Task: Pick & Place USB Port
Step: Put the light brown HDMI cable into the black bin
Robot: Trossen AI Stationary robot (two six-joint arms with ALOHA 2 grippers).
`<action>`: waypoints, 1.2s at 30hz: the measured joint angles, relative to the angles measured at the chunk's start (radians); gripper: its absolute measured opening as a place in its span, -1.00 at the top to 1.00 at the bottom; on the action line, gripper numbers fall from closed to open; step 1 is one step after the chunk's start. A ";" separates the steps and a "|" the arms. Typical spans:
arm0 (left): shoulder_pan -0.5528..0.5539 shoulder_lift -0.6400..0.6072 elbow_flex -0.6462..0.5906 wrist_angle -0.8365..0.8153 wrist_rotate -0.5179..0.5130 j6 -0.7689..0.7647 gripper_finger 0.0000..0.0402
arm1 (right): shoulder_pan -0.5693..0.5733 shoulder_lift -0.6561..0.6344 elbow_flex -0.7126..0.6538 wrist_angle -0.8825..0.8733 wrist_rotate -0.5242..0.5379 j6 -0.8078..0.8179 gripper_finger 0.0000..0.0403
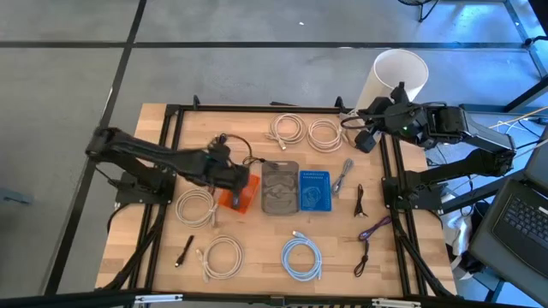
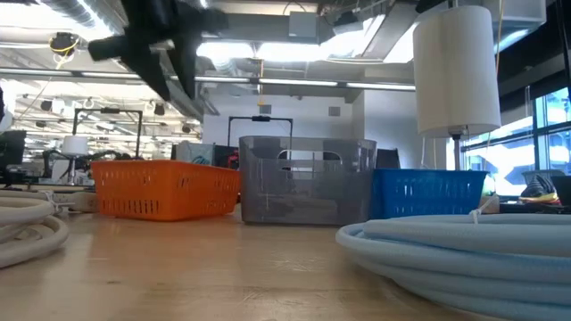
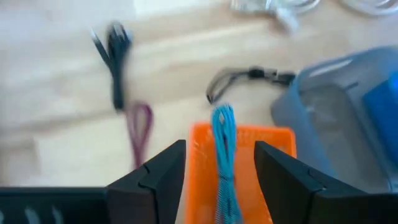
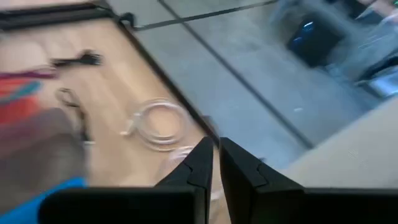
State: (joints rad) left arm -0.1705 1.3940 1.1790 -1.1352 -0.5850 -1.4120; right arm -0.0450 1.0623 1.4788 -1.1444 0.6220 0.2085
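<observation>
Release step: left gripper (image 3: 219,171), fingers parted, drops a blue braided cable (image 3: 222,146) into the orange plastic basket (image 1: 241,195) at centre-left; next it should lift clear.

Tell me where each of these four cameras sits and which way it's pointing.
High view: overhead, straight down on the table; both arms show.
Low view: table height, level across to the orange basket; one dark arm above.
Left wrist view: on the left arm, past its spread fingers at the orange basket and a blue cable.
Right wrist view: on the right arm, past its fingers at the table edge.
All four show the orange basket.
</observation>
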 joint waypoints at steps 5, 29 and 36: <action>0.047 -0.142 0.000 0.002 -0.084 0.206 0.08 | -0.027 0.033 0.000 0.065 -0.250 0.018 0.84; 0.240 -0.410 0.000 0.010 -0.158 0.653 0.08 | -0.329 0.511 0.000 -0.017 -0.434 -0.022 -0.21; 0.273 -0.410 0.000 0.010 -0.156 0.667 0.08 | -0.381 0.608 0.000 -0.015 -0.495 -0.095 -0.17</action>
State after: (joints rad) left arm 0.1022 0.9841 1.1790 -1.1252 -0.7415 -0.7452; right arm -0.4262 1.6699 1.4792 -1.1590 0.1271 0.1137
